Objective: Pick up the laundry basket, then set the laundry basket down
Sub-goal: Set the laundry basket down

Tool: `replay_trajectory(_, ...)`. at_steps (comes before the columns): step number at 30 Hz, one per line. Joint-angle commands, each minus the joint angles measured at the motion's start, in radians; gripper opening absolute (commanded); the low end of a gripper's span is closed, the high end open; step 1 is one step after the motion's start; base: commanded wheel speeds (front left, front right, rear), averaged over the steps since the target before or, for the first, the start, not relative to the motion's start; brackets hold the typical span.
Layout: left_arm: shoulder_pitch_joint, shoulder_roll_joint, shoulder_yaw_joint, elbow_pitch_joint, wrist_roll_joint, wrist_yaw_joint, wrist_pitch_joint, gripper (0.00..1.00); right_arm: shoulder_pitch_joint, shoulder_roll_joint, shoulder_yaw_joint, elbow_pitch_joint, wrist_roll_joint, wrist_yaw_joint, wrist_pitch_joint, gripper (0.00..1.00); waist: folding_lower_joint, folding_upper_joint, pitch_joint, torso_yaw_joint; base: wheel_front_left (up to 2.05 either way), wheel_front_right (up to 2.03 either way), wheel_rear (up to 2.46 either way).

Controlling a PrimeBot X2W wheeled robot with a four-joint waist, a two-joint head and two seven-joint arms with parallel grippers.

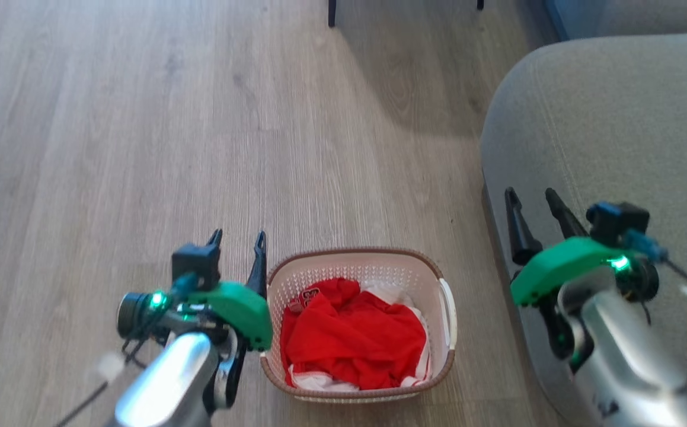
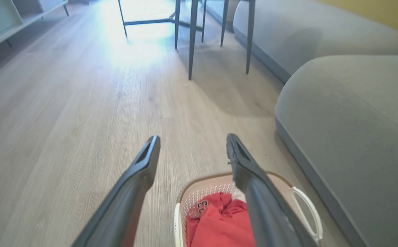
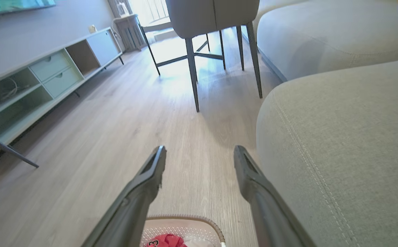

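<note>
The basket (image 1: 343, 270) sits on the wooden floor (image 1: 141, 148), close beside the curved front of a grey sofa (image 1: 616, 118) on the robot's right. It is cream-white with perforated walls and a brown rim. One white handle (image 1: 449, 305) shows on the side facing the sofa. Inside lies a crumpled red garment (image 1: 349, 338) that fills most of it, with a bit of white cloth (image 1: 390, 293) peeking out behind it and along the edges.

The left end effector (image 1: 239, 236) hangs just beside the basket's left side, its green housing right against the rim in the head view. Whether it actually touches the rim, I cannot tell from here. Its two dark fingers are spread apart with nothing between them, pointing away from the robot along the floor. In the left wrist view, the right-hand finger crosses in front of the basket's rim, and the other lies over bare floor.

The right end effector (image 1: 530, 196) is on the other side, over the edge of the sofa and apart from the basket, with a strip of floor between them. Its fingers are likewise spread and hold nothing. In the right wrist view, the basket's far rim shows at the bottom edge between the two fingers.

Further off, thin dark chair legs (image 2: 192, 41) stand on the floor. A long low cabinet (image 3: 47, 72) with pale green drawers runs along the wall.
</note>
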Motion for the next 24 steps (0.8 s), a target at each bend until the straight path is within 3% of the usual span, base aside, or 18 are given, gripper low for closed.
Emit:
replay_trajectory(1,0.008,0.027,0.090,-0.091,0.060,0.008,-0.012,1.00,0.036,0.033,-0.038,-0.094,-0.058,0.007,-0.013,1.00,0.0001,-0.0001,-0.015,0.004,0.00,0.00,0.00)
replay_trajectory(5,0.135,0.000,0.253,-0.294,0.227,-0.013,-0.012,1.00,0.151,0.084,-0.174,-0.295,-0.184,0.007,-0.013,1.00,0.0001,-0.0001,-0.036,0.007,0.00,0.00,0.00)
replay_trajectory(7,0.174,-0.008,0.288,-0.354,0.302,-0.030,-0.012,1.00,0.181,0.096,-0.204,-0.368,-0.226,0.007,-0.013,1.00,0.0001,-0.0001,-0.040,0.007,0.00,0.00,0.00)
replay_trajectory(11,0.247,-0.048,0.366,-0.442,0.375,-0.065,-0.013,1.00,0.243,0.119,-0.263,-0.510,-0.283,0.007,-0.013,1.00,0.0001,-0.0001,-0.052,0.009,0.00,0.00,0.00)
replay_trajectory(14,0.289,-0.077,0.419,-0.500,0.411,-0.099,-0.013,1.00,0.297,0.126,-0.247,-0.598,-0.379,0.007,-0.013,1.00,0.0001,-0.0001,-0.053,0.014,0.00,0.00,0.00)
replay_trajectory(19,0.359,-0.114,0.478,-0.543,0.469,-0.136,-0.013,1.00,0.380,0.132,-0.262,-0.666,-0.415,0.007,-0.013,1.00,0.0001,-0.0001,-0.051,0.020,0.00,0.00,0.00)
replay_trajectory(24,0.394,-0.135,0.509,-0.533,0.480,-0.156,-0.013,1.00,0.414,0.133,-0.266,-0.659,-0.403,0.007,-0.013,1.00,0.0001,-0.0001,-0.050,0.023,0.00,0.00,0.00)
